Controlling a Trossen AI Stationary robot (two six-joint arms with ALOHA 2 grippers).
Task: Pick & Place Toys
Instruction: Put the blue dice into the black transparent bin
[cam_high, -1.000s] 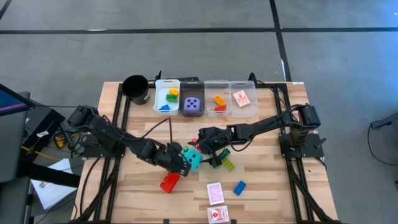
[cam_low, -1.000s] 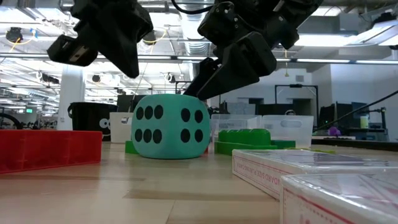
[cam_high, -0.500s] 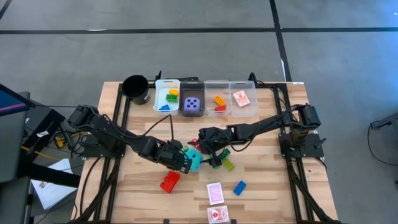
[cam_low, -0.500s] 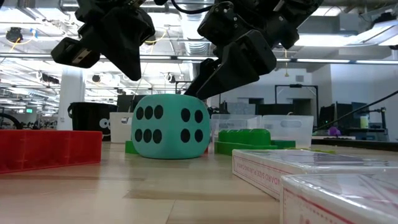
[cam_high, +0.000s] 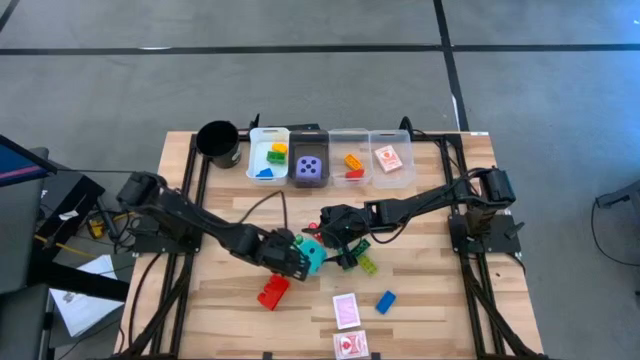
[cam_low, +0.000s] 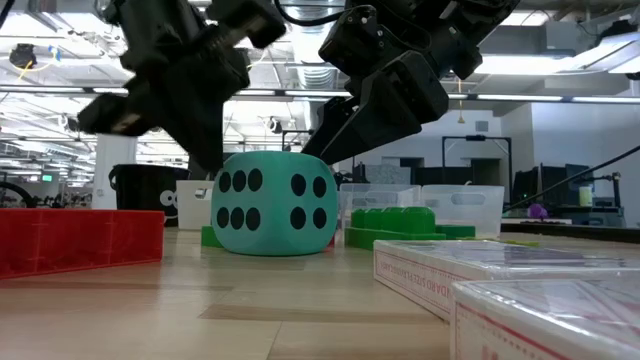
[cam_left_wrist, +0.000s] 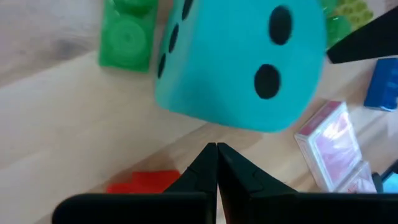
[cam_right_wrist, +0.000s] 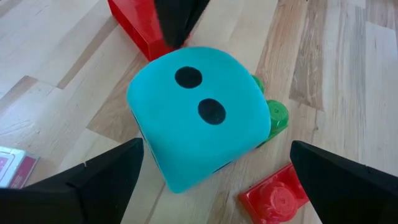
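Note:
A cyan soft die (cam_high: 314, 255) rests on the table's middle by its lower face, two dots up in the right wrist view (cam_right_wrist: 199, 118). My left gripper (cam_high: 297, 262) is shut and low at the die's left side; in its wrist view the tips (cam_left_wrist: 216, 146) stand just short of the die (cam_left_wrist: 242, 62). My right gripper (cam_high: 323, 238) is open above the die's far side, its fingers (cam_right_wrist: 102, 177) wide on either side without touching. A green brick (cam_left_wrist: 127, 40) lies against the die's far side. A red brick (cam_high: 272, 292) lies near-left.
Two red-white cards (cam_high: 346, 310) and a blue brick (cam_high: 385, 301) lie near the front edge. A yellow-green brick (cam_high: 368, 264) lies right of the die. Several bins (cam_high: 330, 150) holding bricks, a purple die and a card, plus a black cup (cam_high: 218, 140), line the far edge.
My left gripper has come down and a little toward the table's right, close to the cyan die's left side, fingers staying shut. The die and my right gripper have kept still.

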